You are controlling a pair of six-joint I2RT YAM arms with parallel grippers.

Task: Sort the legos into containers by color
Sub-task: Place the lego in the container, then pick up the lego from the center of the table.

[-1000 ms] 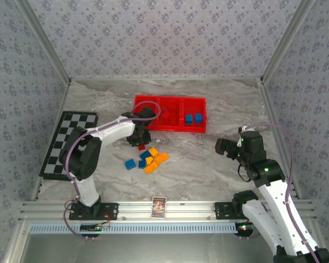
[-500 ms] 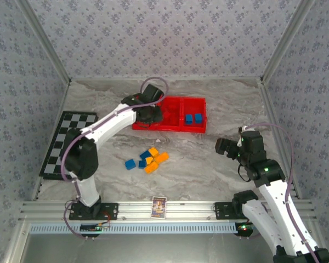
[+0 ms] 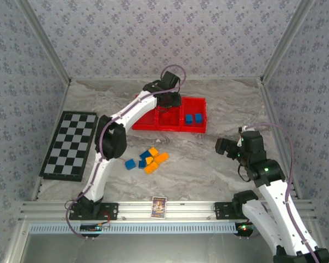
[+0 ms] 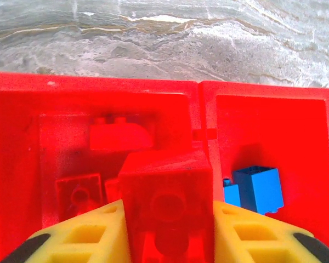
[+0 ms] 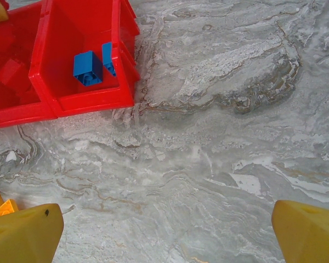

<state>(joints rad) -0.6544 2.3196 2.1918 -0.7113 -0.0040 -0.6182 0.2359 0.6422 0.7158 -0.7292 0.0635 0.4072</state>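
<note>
**Red brick hanging over the tray's middle compartment**

We are reaching our left gripper point(image 3: 167, 108) out over the middle compartment of the tray point(image 3: 178, 129). Its yellow fingers point(image 4: 82, 241) are clamping a red brick point(image 4: 167, 197) between them. In the left wrist view we are looking down past that brick into the compartment. The brick is hanging clear of the floor there.

Other red bricks point(image 4: 120, 136) are lying in the same compartment under and beside the held one. In the compartment to the right of it, two blue bricks point(image 3: 193, 118) are sitting side by side, slightly apart. The right wrist view is also showing them point(image 5: 88, 67) inside the tray.

We are holding our right gripper point(image 3: 223, 147) well apart from the tray, off its right end and nearer our bases. Its fingers point(image 5: 22, 235) are standing wide apart with nothing between them, and bare table point(image 5: 208, 137) is showing below.

A pile point(image 3: 149, 159) of blue and orange bricks is lying on the table in front of the tray, below its left half. Several are touching, and one blue brick point(image 3: 131, 164) is sitting just beside the rest. A card point(image 3: 158, 207) is lying far in front of the tray, and a checkered board point(image 3: 70, 144) is lying well off its left end.
</note>
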